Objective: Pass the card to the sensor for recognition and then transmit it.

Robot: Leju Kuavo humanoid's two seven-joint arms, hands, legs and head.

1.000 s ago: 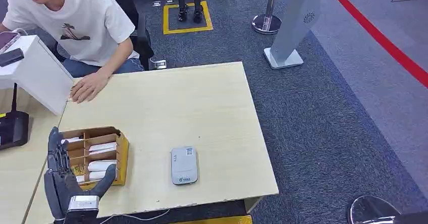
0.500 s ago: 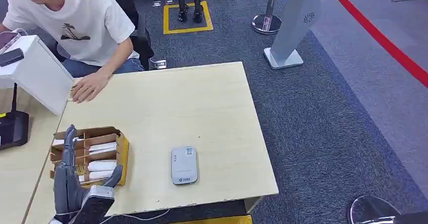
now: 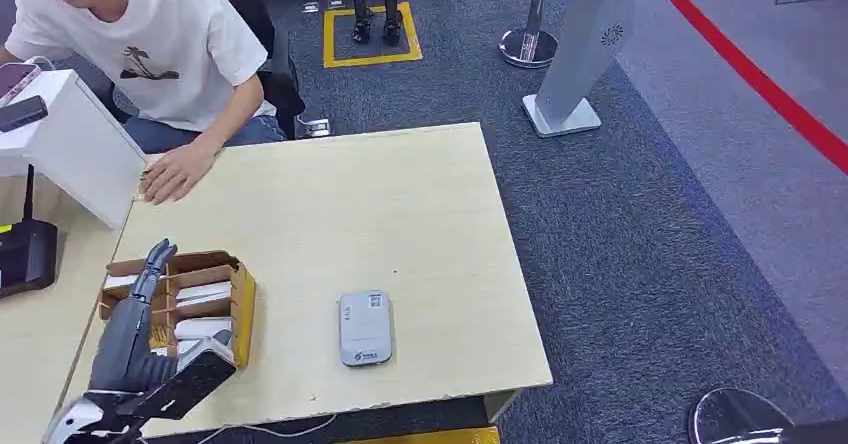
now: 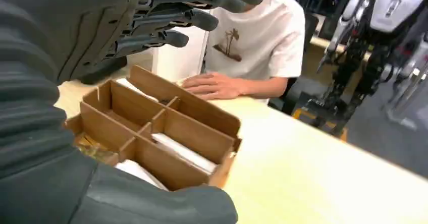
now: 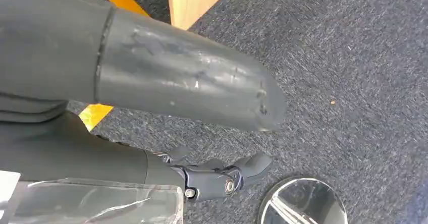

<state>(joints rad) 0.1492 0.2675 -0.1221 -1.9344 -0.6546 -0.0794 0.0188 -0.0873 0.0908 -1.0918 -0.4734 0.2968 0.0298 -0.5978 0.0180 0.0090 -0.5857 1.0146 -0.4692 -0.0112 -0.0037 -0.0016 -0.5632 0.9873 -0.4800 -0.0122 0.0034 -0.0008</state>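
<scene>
A brown cardboard divider box [image 3: 238, 299] stands at the table's front left, with white cards [image 3: 203, 292] lying in its compartments. My left hand [image 3: 130, 342] reaches over the box's left side, fingers stretched out and apart, thumb [image 3: 208, 349] by the near compartment, holding nothing. The left wrist view shows the fingers [image 4: 202, 17] above the box [image 4: 202, 114] and a white card [image 4: 184, 152] inside it. A grey card sensor [image 3: 364, 327] lies flat to the right of the box. My right hand [image 5: 202, 133] hangs over the carpet, empty, its fingers apart.
A person in a white shirt sits at the far left with a hand [image 3: 175, 172] resting on the table [image 3: 400, 194]. A white stand [image 3: 70, 144] and a black device [image 3: 25, 254] are on the left. A round metal base [image 3: 735, 414] stands on the carpet at the right.
My left hand has moved forward and right over the box and tilted, its fingers now stretching across the left compartments. The person's hand stays put.
</scene>
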